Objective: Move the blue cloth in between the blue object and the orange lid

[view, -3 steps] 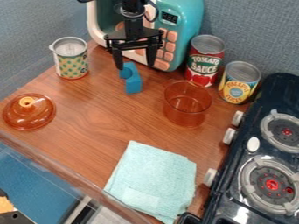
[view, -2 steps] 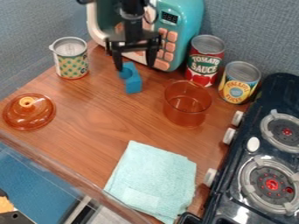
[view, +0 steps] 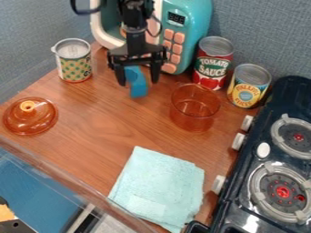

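From where I stand, the print sits mostly on the cans at the back of the table (view: 100,123). The red can (view: 213,63) carries big pale lettering over pictured red tomatoes, and the yellow can (view: 248,86) beside it has lettering on a round blue panel. The small display (view: 176,17) on the toy microwave (view: 191,11) shows pale digits too tiny for me to make out.

The microwave's top is cut off, and the black arm blocks part of its front. The stove (view: 237,191) runs out of sight on the right. Down at the near left there's a black and orange thing (view: 6,214), cut off too, and I can't tell what it is. The gripper (view: 138,83) covers some of the blue object (view: 137,84).

The blue cloth (view: 161,186), pale and folded flat, lies well apart from the gripper, toward me, by the table's front edge and near the stove. The gripper hangs near the table's far corner, fingers spread either side of the blue object, with a gap visible on the stove side. The orange lid (view: 30,117) rests near the table's left corner, knob up; the see-through orange pot (view: 194,109) stands between the cloth and the cans.
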`<state>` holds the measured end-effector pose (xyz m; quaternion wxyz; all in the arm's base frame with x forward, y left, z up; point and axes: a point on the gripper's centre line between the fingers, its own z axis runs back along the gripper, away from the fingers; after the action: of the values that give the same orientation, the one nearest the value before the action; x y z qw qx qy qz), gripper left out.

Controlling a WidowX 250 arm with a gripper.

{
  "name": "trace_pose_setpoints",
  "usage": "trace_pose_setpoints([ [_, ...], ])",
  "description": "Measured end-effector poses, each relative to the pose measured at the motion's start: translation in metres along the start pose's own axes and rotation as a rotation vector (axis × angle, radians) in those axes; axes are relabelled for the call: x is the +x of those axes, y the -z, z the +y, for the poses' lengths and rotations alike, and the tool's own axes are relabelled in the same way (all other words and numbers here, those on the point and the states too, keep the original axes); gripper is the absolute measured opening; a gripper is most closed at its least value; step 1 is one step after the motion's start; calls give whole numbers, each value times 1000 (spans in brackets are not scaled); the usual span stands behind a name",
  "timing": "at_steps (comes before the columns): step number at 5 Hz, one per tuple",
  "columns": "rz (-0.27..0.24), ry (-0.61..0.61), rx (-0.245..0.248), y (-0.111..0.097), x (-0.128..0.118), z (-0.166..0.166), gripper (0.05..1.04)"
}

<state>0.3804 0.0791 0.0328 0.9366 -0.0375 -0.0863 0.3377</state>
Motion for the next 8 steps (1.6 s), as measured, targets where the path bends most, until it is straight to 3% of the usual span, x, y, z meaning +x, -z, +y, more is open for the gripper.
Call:
trace_pose_setpoints([
  [1, -11, -30, 10, -27, -28, -6, 1000],
  [2, 7, -29, 37, -41, -58, -20, 1001],
  [4, 129, -140, -32, -37, -160, -38, 1001],
  [5, 166, -126, -6, -29, -203, -47, 1001],
  [6, 166, -142, 44, -13, -216, -41, 1000],
  [8, 174, -156, 133, 24, -216, -27, 1001],
])
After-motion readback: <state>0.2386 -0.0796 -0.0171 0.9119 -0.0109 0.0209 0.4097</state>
